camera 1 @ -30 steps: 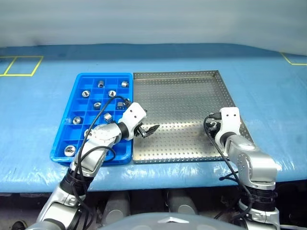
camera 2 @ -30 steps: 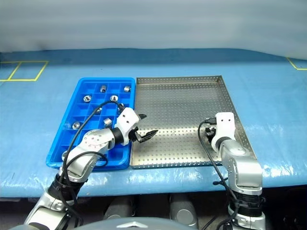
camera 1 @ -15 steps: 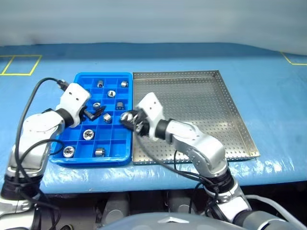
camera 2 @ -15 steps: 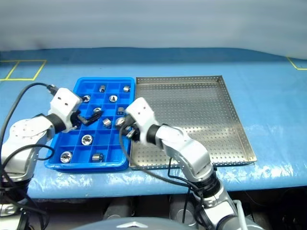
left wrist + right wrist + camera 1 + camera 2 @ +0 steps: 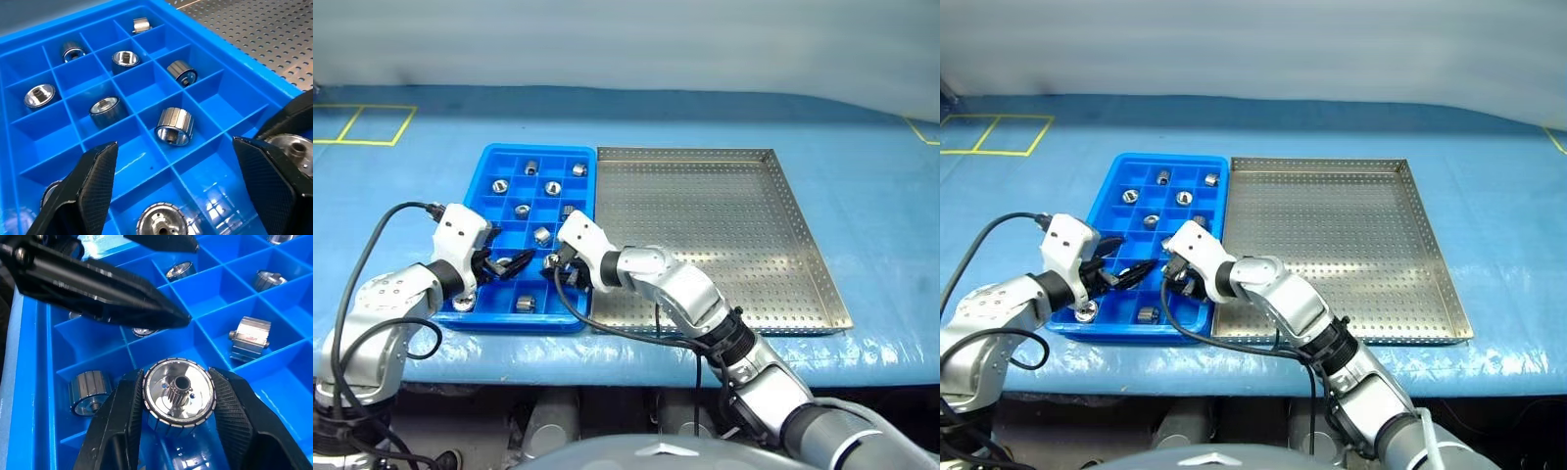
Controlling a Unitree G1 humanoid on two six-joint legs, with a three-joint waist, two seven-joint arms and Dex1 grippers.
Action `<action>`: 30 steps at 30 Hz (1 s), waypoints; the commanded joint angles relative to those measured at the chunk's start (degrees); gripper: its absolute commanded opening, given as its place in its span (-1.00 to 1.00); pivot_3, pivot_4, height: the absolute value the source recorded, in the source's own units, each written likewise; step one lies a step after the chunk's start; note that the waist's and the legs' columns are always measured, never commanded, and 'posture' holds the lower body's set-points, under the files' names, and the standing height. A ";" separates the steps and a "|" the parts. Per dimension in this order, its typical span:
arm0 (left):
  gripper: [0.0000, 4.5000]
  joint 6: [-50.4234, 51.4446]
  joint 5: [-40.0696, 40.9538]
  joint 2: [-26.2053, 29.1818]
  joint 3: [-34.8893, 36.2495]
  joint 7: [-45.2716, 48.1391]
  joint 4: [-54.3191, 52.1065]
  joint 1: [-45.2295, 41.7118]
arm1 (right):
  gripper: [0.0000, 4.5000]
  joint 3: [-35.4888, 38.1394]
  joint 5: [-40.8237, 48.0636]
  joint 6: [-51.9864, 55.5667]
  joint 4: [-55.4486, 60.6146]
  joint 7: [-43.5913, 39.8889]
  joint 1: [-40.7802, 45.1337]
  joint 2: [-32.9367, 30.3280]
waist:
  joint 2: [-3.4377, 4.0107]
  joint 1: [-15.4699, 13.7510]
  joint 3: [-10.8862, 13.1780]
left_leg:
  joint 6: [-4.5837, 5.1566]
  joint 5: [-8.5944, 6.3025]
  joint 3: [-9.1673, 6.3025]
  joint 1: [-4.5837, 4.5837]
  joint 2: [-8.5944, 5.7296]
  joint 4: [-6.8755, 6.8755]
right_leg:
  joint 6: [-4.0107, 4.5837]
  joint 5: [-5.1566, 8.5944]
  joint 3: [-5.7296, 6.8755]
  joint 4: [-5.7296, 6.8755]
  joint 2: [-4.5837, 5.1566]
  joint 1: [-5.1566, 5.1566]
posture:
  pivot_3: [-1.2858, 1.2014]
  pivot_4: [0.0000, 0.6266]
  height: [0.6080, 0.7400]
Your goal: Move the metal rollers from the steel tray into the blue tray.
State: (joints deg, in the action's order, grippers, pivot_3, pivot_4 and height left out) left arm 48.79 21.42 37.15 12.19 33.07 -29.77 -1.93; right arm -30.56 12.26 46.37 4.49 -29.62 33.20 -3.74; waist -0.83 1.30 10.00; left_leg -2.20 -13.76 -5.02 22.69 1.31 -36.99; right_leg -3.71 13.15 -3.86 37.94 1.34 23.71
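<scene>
My right arm reaches across to the blue tray (image 5: 485, 172), right gripper (image 5: 178, 431) clamped on a metal roller (image 5: 179, 397) above a near compartment, while my left gripper (image 5: 509, 265) hangs beside it, jaws spread wide and empty, steel tray (image 5: 724, 235) bare.
</scene>
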 commanded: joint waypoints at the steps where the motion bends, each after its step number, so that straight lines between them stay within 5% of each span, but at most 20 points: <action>1: 0.82 -0.02 0.33 0.60 -0.37 -0.63 -1.40 -1.33 | -0.23 1.64 -0.48 -0.59 2.50 0.16 0.81 0.15 | 0.00 0.02 0.00 | 0.00 0.00 0.00 0.00 0.00 0.01 | 0.00 0.00 0.00 0.00 0.00 0.01 | 0.10 -0.52 1.00; 5: 0.82 -0.27 0.04 0.78 -1.82 -0.94 -0.53 -2.79 | -0.23 1.14 -0.49 0.04 3.01 -0.81 0.08 -0.54 | 0.00 0.07 0.00 | 0.00 0.00 0.00 0.00 0.00 0.02 | 0.01 0.00 0.00 -0.01 0.00 0.00 | 0.09 -0.52 1.00; 10: 0.82 -0.58 -0.54 0.45 -3.84 -1.40 0.44 -4.33 | 0.49 1.95 -1.03 -1.97 5.05 0.36 -1.34 -0.12 | 0.00 0.31 0.00 | 0.00 0.00 0.01 0.00 0.00 0.02 | 0.00 0.00 0.00 0.00 0.00 0.01 | 0.08 -0.52 1.00; 19: 0.82 -5.35 -1.55 -5.20 -8.25 -4.10 1.64 -7.25 | 0.49 13.16 -1.71 -4.65 19.54 7.37 -6.41 -2.15 | 0.00 0.28 0.00 | 0.00 0.00 0.01 0.03 -0.04 0.00 | -0.03 -0.01 -0.02 -0.06 0.05 -0.01 | 0.06 -0.52 1.00; 24: 0.82 -16.67 -4.00 -12.54 -12.64 -4.56 5.75 -9.09 | 0.49 20.13 -3.62 0.43 23.05 6.28 -15.21 -15.79 | -0.06 -0.59 -0.04 | 0.01 -0.01 -0.01 0.07 -0.15 -0.05 | -0.04 -0.04 -0.01 -0.18 0.15 -0.12 | 0.04 -0.52 1.00; 30: 0.82 -20.98 -8.04 -13.10 -15.23 -5.18 11.30 -11.26 | 0.49 28.39 -4.38 -15.63 19.23 2.97 -26.74 -24.15 | 0.03 1.33 -0.02 | 0.05 -0.02 0.07 0.01 -0.09 -0.03 | -0.17 0.04 -0.11 -0.10 0.05 -0.06 | 0.02 -0.52 1.00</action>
State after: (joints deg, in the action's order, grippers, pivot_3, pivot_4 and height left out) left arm 30.03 14.19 23.84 -3.30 27.92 -18.66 -12.49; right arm -4.78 7.40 35.76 23.22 -24.68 7.27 -26.72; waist -0.80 2.63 9.98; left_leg -2.15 -13.77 -4.93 22.69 1.24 -37.03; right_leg -4.04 13.28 -3.98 37.84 1.39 23.64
